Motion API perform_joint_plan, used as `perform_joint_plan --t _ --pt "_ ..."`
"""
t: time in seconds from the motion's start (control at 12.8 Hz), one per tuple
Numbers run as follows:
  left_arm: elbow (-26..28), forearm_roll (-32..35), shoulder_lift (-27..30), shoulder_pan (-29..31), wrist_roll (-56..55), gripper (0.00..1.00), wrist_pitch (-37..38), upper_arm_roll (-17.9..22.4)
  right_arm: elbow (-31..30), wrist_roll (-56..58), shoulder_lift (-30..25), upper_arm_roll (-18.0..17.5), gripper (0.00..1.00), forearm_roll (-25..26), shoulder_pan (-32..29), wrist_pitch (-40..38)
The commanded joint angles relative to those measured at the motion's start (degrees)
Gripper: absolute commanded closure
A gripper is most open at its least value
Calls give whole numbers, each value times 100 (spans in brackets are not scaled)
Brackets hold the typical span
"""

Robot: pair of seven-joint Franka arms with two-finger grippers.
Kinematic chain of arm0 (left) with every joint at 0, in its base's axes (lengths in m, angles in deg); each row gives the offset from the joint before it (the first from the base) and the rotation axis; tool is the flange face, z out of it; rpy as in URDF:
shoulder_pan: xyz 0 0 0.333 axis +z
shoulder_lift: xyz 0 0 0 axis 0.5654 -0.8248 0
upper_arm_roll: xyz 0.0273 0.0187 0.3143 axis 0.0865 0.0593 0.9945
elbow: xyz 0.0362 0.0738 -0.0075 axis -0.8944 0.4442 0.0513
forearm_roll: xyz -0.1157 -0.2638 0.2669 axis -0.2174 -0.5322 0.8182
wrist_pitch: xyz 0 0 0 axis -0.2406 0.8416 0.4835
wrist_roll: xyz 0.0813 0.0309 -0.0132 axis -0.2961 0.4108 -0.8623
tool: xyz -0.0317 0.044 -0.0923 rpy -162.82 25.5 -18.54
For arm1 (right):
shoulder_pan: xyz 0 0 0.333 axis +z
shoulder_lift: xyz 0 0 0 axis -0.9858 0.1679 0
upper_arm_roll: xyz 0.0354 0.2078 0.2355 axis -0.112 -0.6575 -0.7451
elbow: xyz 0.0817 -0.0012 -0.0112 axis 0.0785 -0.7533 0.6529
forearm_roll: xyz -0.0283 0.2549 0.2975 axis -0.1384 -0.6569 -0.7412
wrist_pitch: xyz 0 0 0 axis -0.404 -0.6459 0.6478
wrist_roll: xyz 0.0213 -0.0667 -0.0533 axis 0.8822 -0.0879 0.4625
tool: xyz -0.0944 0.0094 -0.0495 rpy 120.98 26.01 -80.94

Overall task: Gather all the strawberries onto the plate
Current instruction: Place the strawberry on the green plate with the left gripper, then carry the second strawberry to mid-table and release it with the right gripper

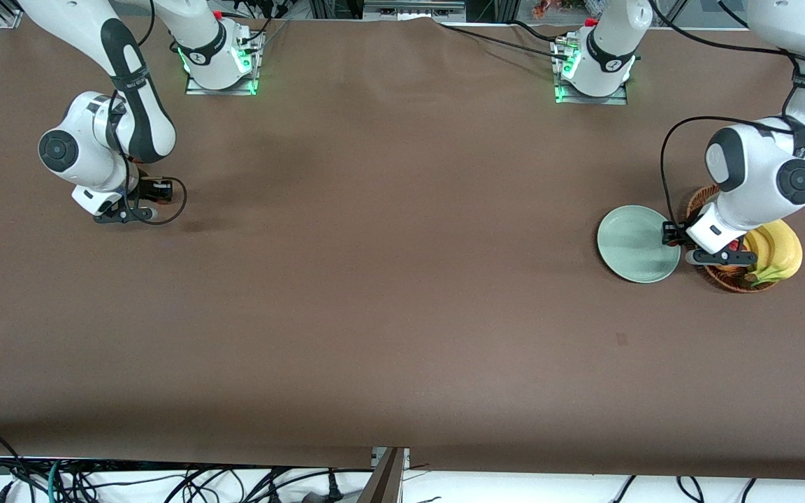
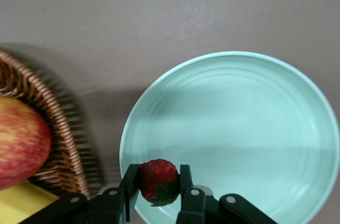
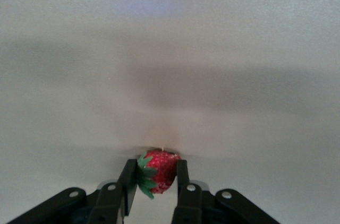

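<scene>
A high camera faces me across the table (image 1: 374, 293); my wrist cameras look closely down; the plate (image 1: 639, 244) is shared.

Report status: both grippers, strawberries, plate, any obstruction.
Left gripper shut on a strawberry over the plate edge, beside the basket. Right gripper shut on another strawberry over bare table. Nothing blocking.

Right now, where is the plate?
The plate lies at the left arm's end of the table, beside the basket; the left gripper holds a strawberry over its rim.
</scene>
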Motion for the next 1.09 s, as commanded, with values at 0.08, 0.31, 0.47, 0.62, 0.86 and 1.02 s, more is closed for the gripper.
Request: perform_joint_plan --t 0.08,0.31,0.47,0.62,0.86,1.02 --pt "37 -200 -12 -2 340 60 -85 22 208 85 -48 -395 81 -370 24 9" --pt "-85 -200 102 -10 526 0 133 13 1014 -448 -66 -895 81 -476 33 -622" --pt "-401 -200 330 -10 526 0 685 4 1779 -1151 -22 -1308 80 -476 68 -1324" --pt "-813 -200 664 -19 473 0 1475 -22 2631 -2072 92 -1686 80 -476 234 -1905" --pt "-938 -200 989 -28 211 0 1883 -188 3739 -3409 592 -2257 80 -493 524 -2303" --pt "-947 -200 1061 -28 -202 0 1962 -468 4608 -4331 1030 -2819 79 -756 604 -2329"
